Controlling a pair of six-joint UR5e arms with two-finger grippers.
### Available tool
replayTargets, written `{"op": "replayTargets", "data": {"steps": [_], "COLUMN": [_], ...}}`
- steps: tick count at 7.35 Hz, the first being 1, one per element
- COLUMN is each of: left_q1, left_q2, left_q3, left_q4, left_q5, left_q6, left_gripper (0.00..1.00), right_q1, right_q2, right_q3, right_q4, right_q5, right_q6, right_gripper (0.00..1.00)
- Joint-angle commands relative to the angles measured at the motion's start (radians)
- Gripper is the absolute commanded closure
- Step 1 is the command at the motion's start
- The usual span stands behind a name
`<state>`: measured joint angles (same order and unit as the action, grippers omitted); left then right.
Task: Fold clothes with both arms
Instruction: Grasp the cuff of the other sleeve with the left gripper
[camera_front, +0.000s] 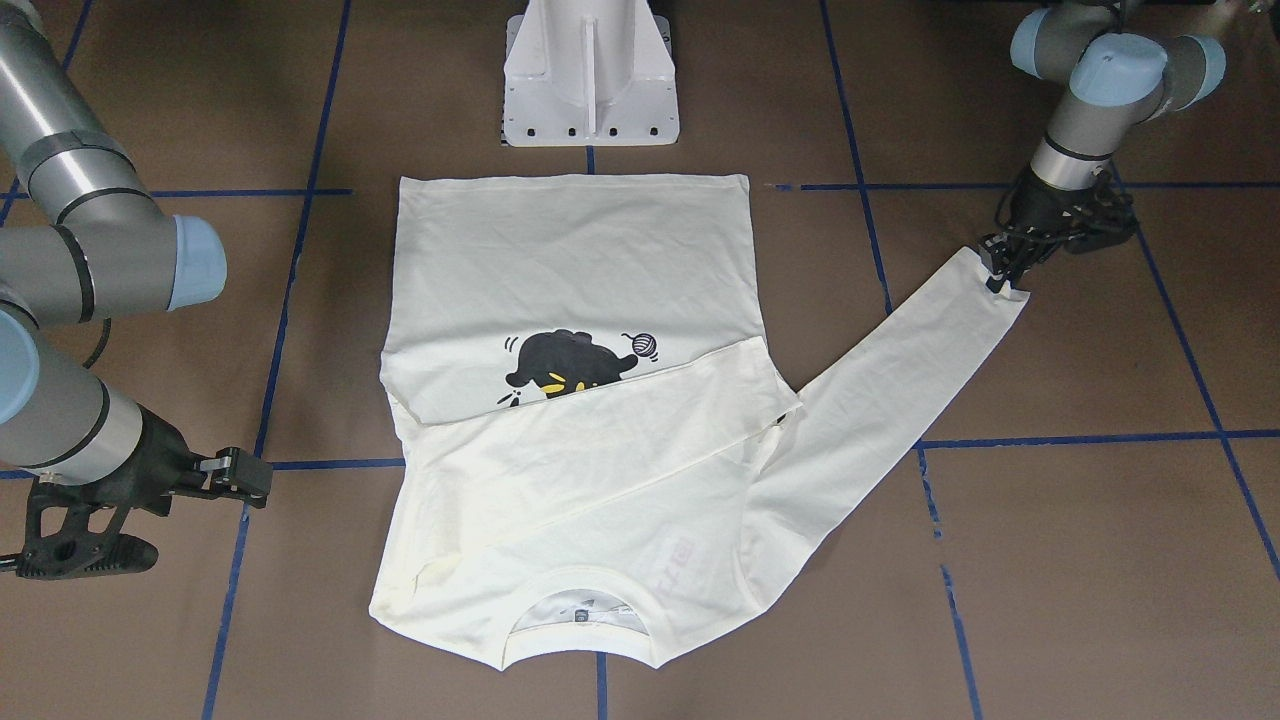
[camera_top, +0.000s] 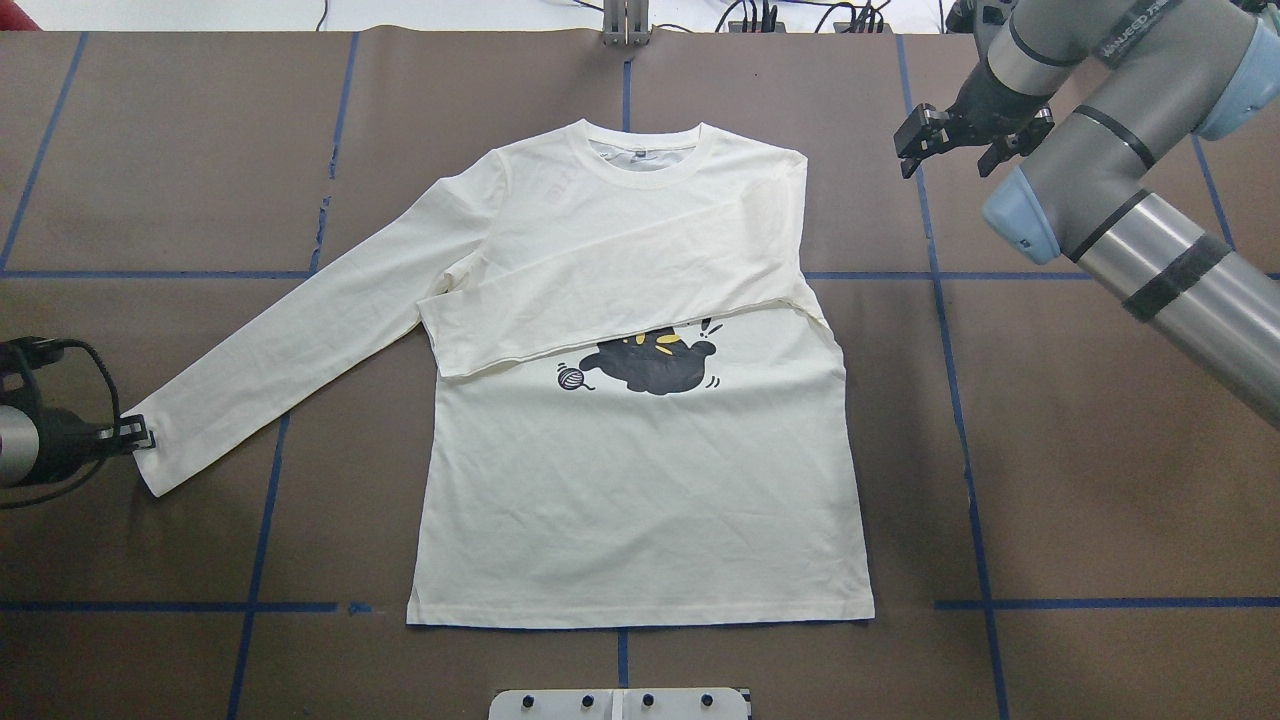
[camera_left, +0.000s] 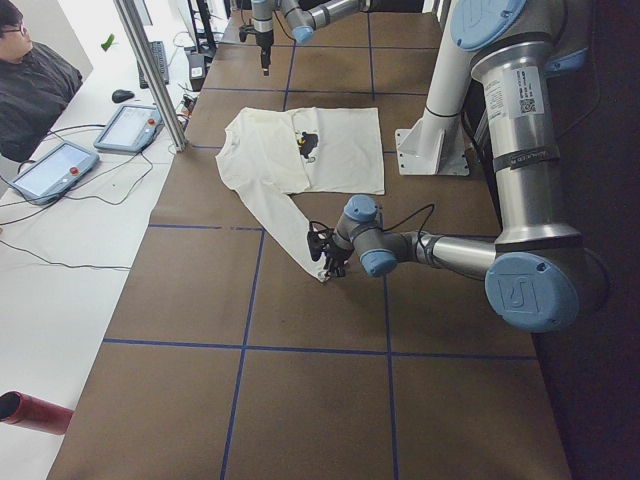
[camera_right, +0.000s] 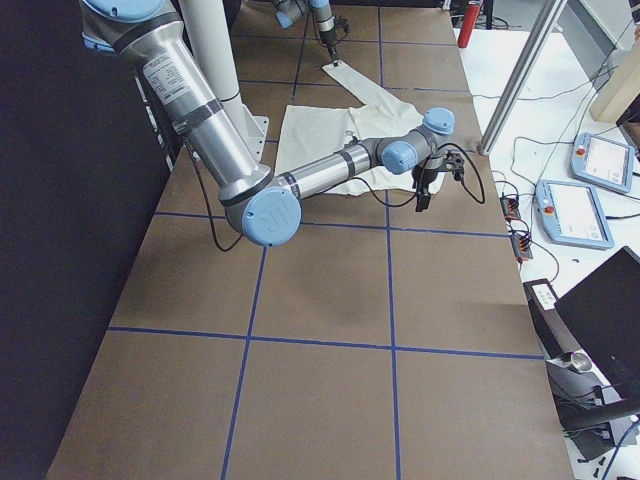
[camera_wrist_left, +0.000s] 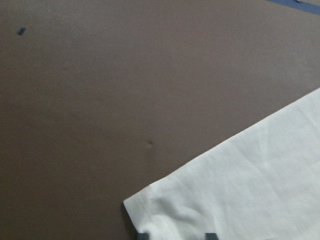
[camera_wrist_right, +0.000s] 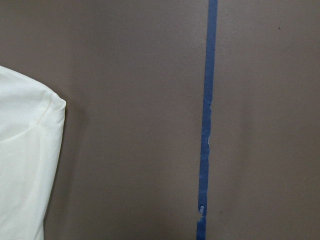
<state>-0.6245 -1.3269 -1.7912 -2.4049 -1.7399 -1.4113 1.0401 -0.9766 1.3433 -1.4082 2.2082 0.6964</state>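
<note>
The cream-white shirt (camera_top: 640, 480) lies flat on the brown table, cat print (camera_top: 650, 362) up, collar away from the robot. One sleeve is folded across its chest (camera_top: 620, 290). The other sleeve (camera_top: 300, 340) stretches out flat towards my left arm. My left gripper (camera_top: 135, 435) sits at that sleeve's cuff (camera_top: 160, 460); in the left wrist view the cuff cloth (camera_wrist_left: 240, 190) bunches between the fingertips (camera_wrist_left: 210, 235). My right gripper (camera_top: 940, 150) is open and empty, beside the shirt's shoulder and apart from it. The right wrist view shows that shoulder edge (camera_wrist_right: 30, 150).
The white pedestal base (camera_front: 590, 90) stands at the robot's side of the table, next to the shirt's hem. Blue tape lines (camera_top: 950, 330) grid the brown surface. A seated operator (camera_left: 35, 80) and tablets (camera_left: 130, 125) are past the far table edge.
</note>
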Motion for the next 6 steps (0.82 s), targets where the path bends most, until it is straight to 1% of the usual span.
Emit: {"op": "replayTargets", "data": {"steps": [1,3,4,5,6], "left_q1": [0.002,0.002,0.002,0.002,-0.012], "left_q2": [0.001,-0.008,-0.026,-0.075,-0.153], "left_q3": [-0.032,-0.121,-0.146,-0.146,-0.146], "left_q4": [0.019,0.125,0.173,0.196,0.251], "left_q5": [-0.001,-0.01,-0.016,-0.038,-0.082], "left_q6": [0.0,0.002,0.005,0.029,0.04], "left_gripper": [0.99,1.0,1.0,1.0,1.0], "right_q1": [0.0,0.001,0.003,0.011,0.015], "right_q2": [-0.007,-0.014,-0.022,-0.031,-0.055], "right_q3": [0.002,0.005,0.007,0.008,0.029], "right_q4": [0.002,0.002,0.002,0.003,0.003], "right_q5": [0.001,0.002,0.002,0.002,-0.001], "right_q6": [0.0,-0.002,-0.005,-0.005,-0.005], "right_gripper": [0.0,0.0,0.0,0.0,0.0]}}
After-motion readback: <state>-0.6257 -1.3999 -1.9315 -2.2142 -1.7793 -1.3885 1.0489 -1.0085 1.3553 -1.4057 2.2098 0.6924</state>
